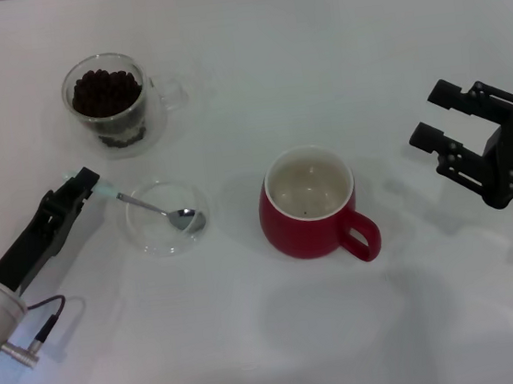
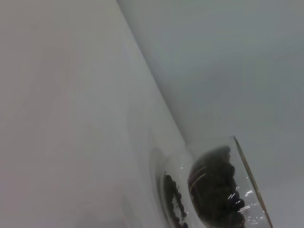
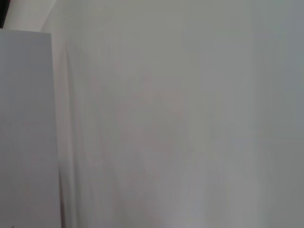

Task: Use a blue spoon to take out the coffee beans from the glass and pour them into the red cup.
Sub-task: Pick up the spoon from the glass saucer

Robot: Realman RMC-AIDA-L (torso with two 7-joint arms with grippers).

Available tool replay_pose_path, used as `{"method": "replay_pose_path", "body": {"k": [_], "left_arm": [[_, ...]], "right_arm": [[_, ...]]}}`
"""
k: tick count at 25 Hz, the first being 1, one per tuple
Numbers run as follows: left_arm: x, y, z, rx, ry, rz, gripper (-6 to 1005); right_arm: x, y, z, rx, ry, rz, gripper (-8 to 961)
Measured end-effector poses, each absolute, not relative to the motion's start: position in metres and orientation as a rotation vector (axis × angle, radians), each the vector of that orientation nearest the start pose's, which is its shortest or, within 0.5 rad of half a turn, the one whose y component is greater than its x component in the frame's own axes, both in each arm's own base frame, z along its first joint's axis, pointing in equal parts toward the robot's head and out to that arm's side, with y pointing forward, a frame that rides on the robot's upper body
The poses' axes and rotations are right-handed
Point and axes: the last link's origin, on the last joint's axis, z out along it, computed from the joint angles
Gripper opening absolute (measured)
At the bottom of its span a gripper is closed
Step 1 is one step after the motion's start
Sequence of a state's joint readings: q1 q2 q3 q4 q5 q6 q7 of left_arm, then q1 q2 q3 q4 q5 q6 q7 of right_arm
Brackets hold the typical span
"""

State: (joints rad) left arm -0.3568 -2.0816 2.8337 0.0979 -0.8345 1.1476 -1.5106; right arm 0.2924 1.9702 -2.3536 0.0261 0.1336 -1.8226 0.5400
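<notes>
My left tool (image 1: 87, 185) pinches shut on the pale-blue handle of the light, stiff, slippery metal-bowled blue spoon (image 1: 152, 208), its bowl resting in the shallow clear glass dish (image 1: 167, 217) at nine o'clock of the glossy red cup (image 1: 311, 202), while my right tool (image 1: 435, 116) hangs open at three o'clock.

The white table (image 1: 331, 35) carries the glass (image 1: 109, 102), a clear dish (image 1: 165, 217) and the red cup (image 1: 311, 202).
</notes>
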Motion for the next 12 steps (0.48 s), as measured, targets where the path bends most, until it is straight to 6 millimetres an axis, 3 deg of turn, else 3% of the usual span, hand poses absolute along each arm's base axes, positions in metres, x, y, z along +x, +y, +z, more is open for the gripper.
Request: {"method": "replay_pose_path", "body": {"k": [5, 9, 12], "left_arm": [[-0.343, 0.263, -0.078, 2.084, 2.449, 1.593, 125], [-0.342, 0.264, -0.071, 2.121, 2.401, 1.640, 124], [-0.344, 0.266, -0.056, 2.184, 2.324, 1.728, 124]], "right_arm": [[0.322, 0.208, -0.004, -2.237, 0.384, 1.145, 545], [0.321, 0.208, -0.005, -2.235, 0.386, 1.149, 545], [0.319, 0.208, -0.007, -2.236, 0.382, 1.152, 545]]}}
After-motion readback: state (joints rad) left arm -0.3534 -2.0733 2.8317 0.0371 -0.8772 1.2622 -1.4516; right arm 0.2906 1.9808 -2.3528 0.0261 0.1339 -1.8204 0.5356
